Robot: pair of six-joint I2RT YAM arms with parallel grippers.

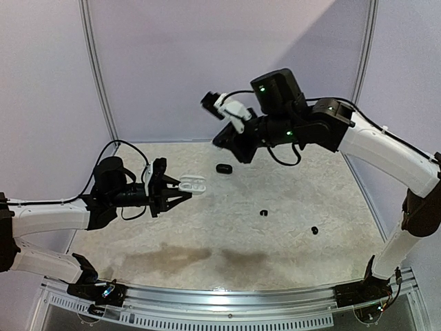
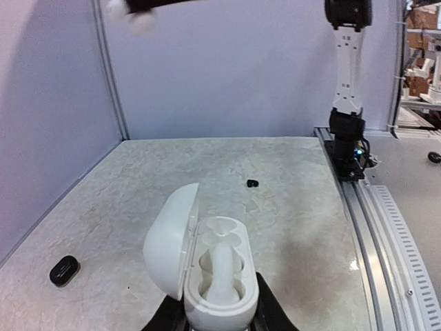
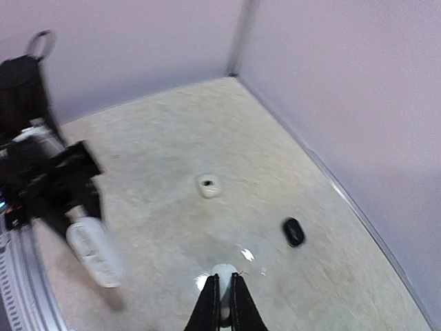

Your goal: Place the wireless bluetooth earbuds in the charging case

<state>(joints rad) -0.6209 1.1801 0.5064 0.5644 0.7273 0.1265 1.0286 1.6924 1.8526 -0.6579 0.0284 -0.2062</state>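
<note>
The left gripper [image 2: 220,318] is clamped by its two black fingers on the base of a white oval plastic charging case [image 2: 220,276]. The case is held above the table with its lid swung open to one side. Its moulded wells are white on white, and I cannot tell whether a bud sits in them. The right gripper [image 3: 224,277], raised high and well to the right of that case, has its dark fingers pinched nearly together on a tiny white pebble-like earbud [image 3: 224,269]. On the mottled beige table [image 1: 241,262], there are a small, squarish white object with a dark spot and a black oval case [image 1: 222,167]. A tiny black earbud [image 1: 263,212] lies to the right of the white case, nearer the arm bases, and another black earbud [image 1: 314,229] lies farther right.
</note>
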